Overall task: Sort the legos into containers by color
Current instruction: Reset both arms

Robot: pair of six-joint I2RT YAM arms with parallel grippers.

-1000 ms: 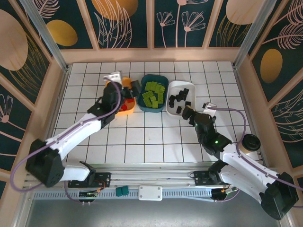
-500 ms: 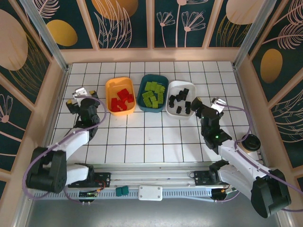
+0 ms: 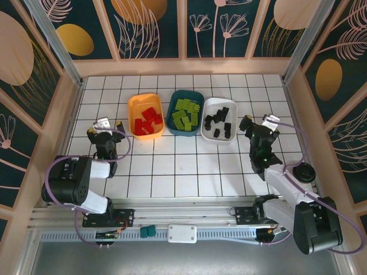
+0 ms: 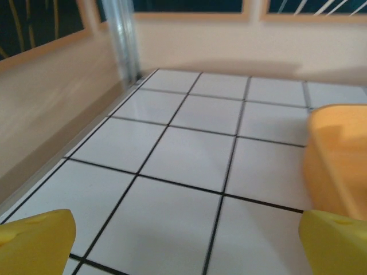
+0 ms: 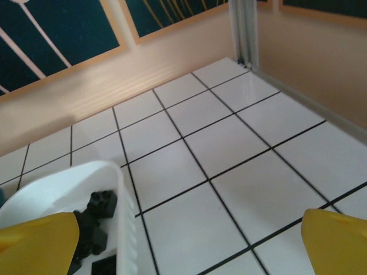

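My left fingers (image 4: 34, 243) are spread wide with nothing between them, low over the white tiled tabletop (image 3: 183, 166) at the left of the overhead frame. The orange tub (image 3: 140, 106) sits to their upper right. My right fingers (image 5: 37, 243) are splayed just as wide and bare, just right of the white tub (image 3: 220, 101). Red legos (image 3: 148, 120) lie in the orange tub, lime green legos (image 3: 184, 114) in the dark teal tub (image 3: 170, 117) at centre, and black legos (image 3: 218, 123) in the white one.

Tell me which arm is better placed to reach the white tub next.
Right. The right gripper, open, sits just beside the white tub, black bricks visible from its wrist camera; the left gripper sits past the orange tub, farther away.
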